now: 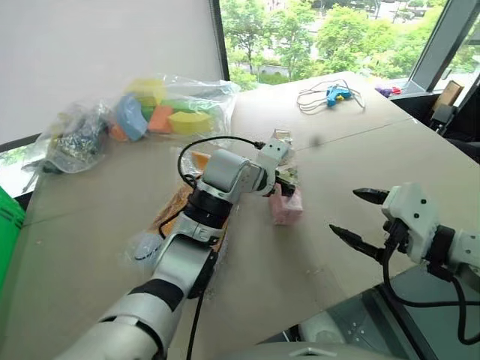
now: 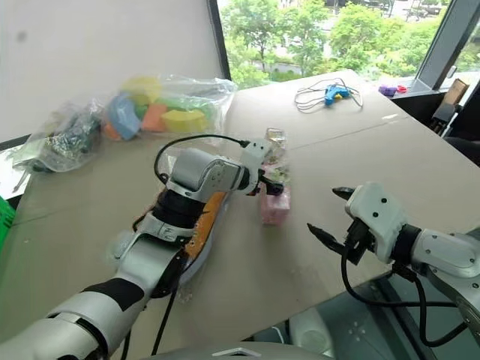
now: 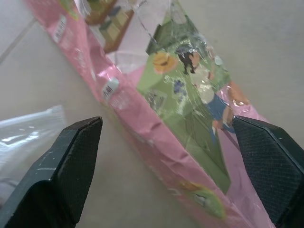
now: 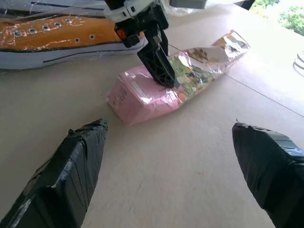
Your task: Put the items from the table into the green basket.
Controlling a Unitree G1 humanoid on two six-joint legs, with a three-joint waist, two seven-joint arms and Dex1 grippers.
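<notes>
The long pink wrapped box (image 1: 287, 208) lies on the table (image 1: 360, 150) near its middle. My left gripper (image 1: 285, 180) is lowered over it, open, with one finger (image 3: 61, 166) off to the side of the box (image 3: 190, 118) across a gap and the other right at the box. One of its fingers (image 4: 159, 61) stands against the box's top. My right gripper (image 1: 345, 211) hovers open and empty to the right, apart from the box. The orange-and-white sneakers in a clear bag (image 4: 61, 35) lie under my left arm. Clear bags of coloured blocks (image 1: 161, 112) and dark bits (image 1: 75, 142) sit far left. The green basket (image 1: 7, 225) shows at the left edge.
A blue tool with a coiled white cable (image 1: 334, 94) lies at the far right of the table, with small purple bits (image 1: 386, 91) beyond it. The table's front edge runs close below my right gripper. A window wall stands behind the table.
</notes>
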